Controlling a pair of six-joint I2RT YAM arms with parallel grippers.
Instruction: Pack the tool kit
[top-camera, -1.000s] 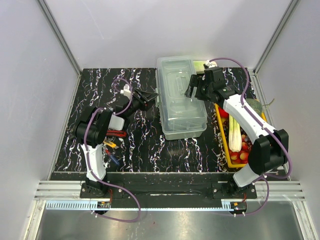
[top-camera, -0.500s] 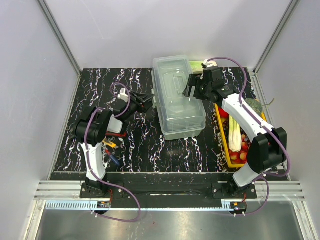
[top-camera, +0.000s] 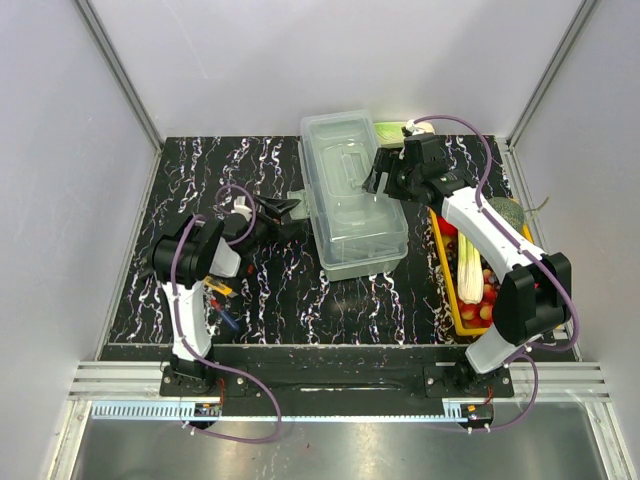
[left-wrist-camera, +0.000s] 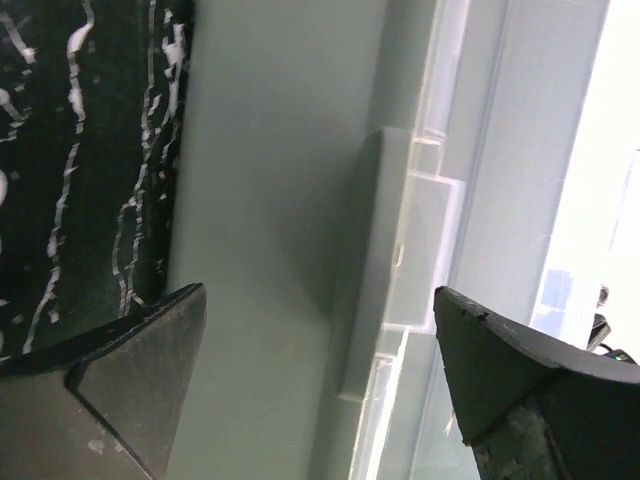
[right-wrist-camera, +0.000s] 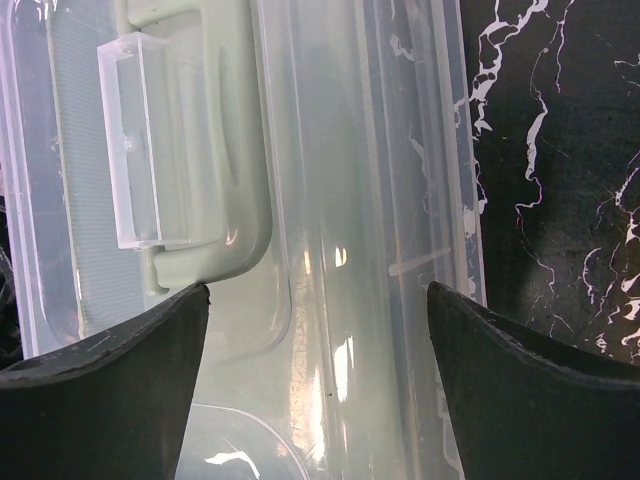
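Tool kit sits lid-up between the two claws. What looks like its latch is dead ahead of the left claw, and the handle is just under the right claw. Both claws gape wide, holding nothing. It's stiff, slick plastic, so I'd grab the handle. Small tools lie behind the left claw.

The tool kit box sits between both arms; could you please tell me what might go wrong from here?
1. The left tool stands open beside the latch of the box; closing off-centre might shove the box instead.
2. The box lies askew near the yellow tray; a push could knock them together.
3. Small hand tools lie on the table by the left arm while the lid looks shut, so they may be left out.
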